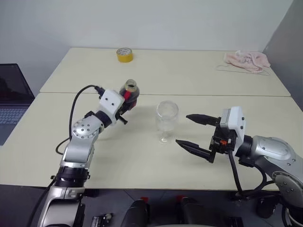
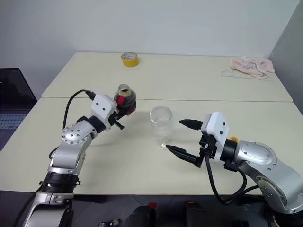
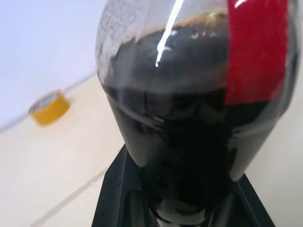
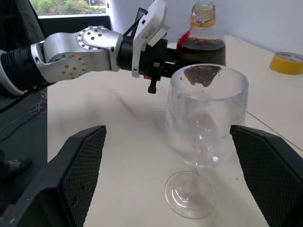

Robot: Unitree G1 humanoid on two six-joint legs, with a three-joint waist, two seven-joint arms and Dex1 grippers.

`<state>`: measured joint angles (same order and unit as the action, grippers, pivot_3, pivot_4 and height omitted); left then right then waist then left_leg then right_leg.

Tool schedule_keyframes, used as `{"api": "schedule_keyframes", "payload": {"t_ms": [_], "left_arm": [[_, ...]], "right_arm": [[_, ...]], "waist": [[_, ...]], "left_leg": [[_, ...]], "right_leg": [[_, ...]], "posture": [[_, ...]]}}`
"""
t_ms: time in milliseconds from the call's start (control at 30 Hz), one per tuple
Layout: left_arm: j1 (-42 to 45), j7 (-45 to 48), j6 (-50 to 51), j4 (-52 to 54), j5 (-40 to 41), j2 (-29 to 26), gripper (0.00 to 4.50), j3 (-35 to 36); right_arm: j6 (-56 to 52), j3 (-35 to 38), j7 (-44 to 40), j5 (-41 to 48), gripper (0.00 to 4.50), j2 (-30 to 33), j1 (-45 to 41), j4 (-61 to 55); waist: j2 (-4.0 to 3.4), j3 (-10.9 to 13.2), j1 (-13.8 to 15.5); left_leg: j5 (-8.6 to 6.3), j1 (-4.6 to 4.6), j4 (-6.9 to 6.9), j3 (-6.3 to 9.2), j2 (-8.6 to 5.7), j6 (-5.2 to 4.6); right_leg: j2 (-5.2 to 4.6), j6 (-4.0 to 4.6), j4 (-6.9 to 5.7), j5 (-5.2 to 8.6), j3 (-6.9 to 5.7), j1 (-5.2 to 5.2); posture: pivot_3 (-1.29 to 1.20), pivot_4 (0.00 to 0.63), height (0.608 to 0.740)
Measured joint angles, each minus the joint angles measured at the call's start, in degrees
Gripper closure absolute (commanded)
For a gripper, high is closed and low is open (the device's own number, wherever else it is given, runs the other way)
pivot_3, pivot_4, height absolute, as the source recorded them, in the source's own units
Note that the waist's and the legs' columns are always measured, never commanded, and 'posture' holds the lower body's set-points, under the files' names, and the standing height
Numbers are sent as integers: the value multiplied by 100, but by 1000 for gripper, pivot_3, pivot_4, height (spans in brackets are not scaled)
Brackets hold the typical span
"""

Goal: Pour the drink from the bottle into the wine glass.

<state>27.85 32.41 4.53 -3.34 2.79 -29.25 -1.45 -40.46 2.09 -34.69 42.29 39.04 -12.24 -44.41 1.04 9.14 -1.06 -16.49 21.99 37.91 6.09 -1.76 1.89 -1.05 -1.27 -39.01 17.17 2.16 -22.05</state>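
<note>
Looking down over the cream table [image 1: 142, 156], I see my left gripper [image 2: 124, 108] pinching the bottle [image 2: 126, 100] by its rounded body, the two black fingers pressed against its sides. The bottle is lifted clear of the tabletop and stands nearly upright, with its open, yellow-ringed mouth on top and a red label strip at the neck. The drink [image 3: 189, 142], dark and almost black, fills the bottle to just below the shoulder, a thin line of foam marking its surface in the left wrist view.

The wine glass [image 1: 166, 121] stands upright on its round foot near the middle of the table, between my two grippers and apart from both. Its bowl appears empty; the dark patch visible through its rim in the right wrist view is the bottle behind it.

My right gripper [image 1: 198, 134] is held level above the table, just to the right of the glass, pointing toward it. Its jaws are spread wide, with one black finger [image 4: 66, 184] on each side of the glass in the right wrist view, and neither touches it.

At the far edge of the table lie a yellow tape roll [image 1: 124, 55] and, toward the right corner, a crumpled pink cloth [image 1: 246, 60]. A laptop [image 1: 12, 101] sits beside the table on my left.
</note>
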Motion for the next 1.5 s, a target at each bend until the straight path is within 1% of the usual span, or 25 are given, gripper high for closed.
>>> {"api": "schedule_keyframes", "payload": {"t_ms": [167,300,467,733,967,1200,1500], "left_arm": [[357,182,-354,-162,-229,-76,3717,-229],[674,259,-779,-397,-473,-174,3730,-333],[943,339,-1391,-744,-786,-246,3730,-542],[1165,373,-2477,-1395,-1120,-379,3730,-667],[1352,333,-3240,-1792,-1429,-455,3730,-742],[1553,246,-3900,-2139,-1794,-488,3730,-827],[1741,-82,-4392,-2477,-2256,-522,3737,-838]], "right_arm": [[-51,-40,112,37,0,-8,-43,-39],[-150,-249,246,-55,0,-35,-68,-48],[-260,-577,505,-87,0,-392,-374,-35],[-285,-616,765,-274,0,-623,-648,135],[-313,-614,859,-299,0,-638,-654,208],[-445,-615,863,-346,0,-519,-633,207],[-555,-616,881,-507,0,-526,-634,214]], "waist": [[2,1,-3],[2,1,-10],[2,2,-41],[2,2,-46],[2,2,-47],[2,2,-49],[2,2,-53]], "left_leg": [[0,1,0,0,-1,0],[0,1,0,-1,-1,0],[1,2,0,2,-1,0],[1,6,0,2,-3,1],[1,10,1,1,-4,0],[1,11,1,1,-5,-1],[1,12,2,1,-6,-1]], "right_leg": [[0,0,0,0,0,0],[0,0,1,0,1,-1],[0,0,-1,0,-1,-2],[0,0,-2,0,0,-9],[0,0,-3,0,0,-13],[0,0,-4,0,0,-13],[0,0,-5,0,-1,-14]], "posture": [[0,150,740],[0,150,740],[0,150,740],[0,150,740],[0,150,740],[0,150,740],[0,150,740]]}}
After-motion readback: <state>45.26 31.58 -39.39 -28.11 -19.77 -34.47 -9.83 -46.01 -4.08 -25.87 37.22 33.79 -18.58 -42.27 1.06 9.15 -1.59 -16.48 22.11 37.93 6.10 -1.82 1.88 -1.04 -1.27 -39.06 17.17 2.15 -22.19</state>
